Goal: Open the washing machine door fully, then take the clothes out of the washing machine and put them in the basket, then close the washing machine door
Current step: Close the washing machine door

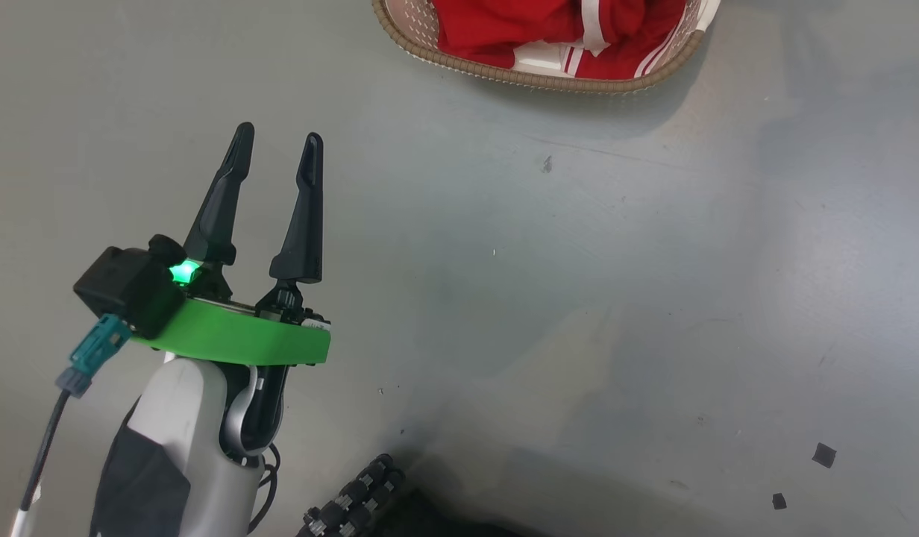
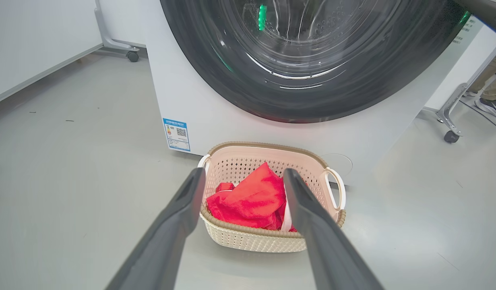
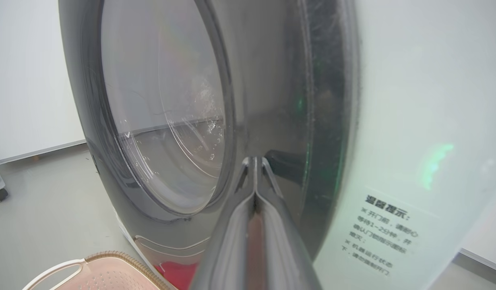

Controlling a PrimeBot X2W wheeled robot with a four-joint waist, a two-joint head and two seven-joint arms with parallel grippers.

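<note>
Setting the right gripper, fingers pressed together, at the black rim of the washing machine door — seemingly pushing it shut against the washing machine, though struggling to confirm contact. Holding the left gripper spread and empty over the floor, pointing toward the basket with the clothes heaped inside — well beyond its tips.

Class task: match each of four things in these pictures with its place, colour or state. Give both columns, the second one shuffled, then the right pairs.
Column A
1. clothes
2. left gripper
3. right gripper
4. label

Column B
a. shut
b. blue, on the machine
c. in the basket
d. open

Pairs: 1-c, 2-d, 3-a, 4-b
</note>
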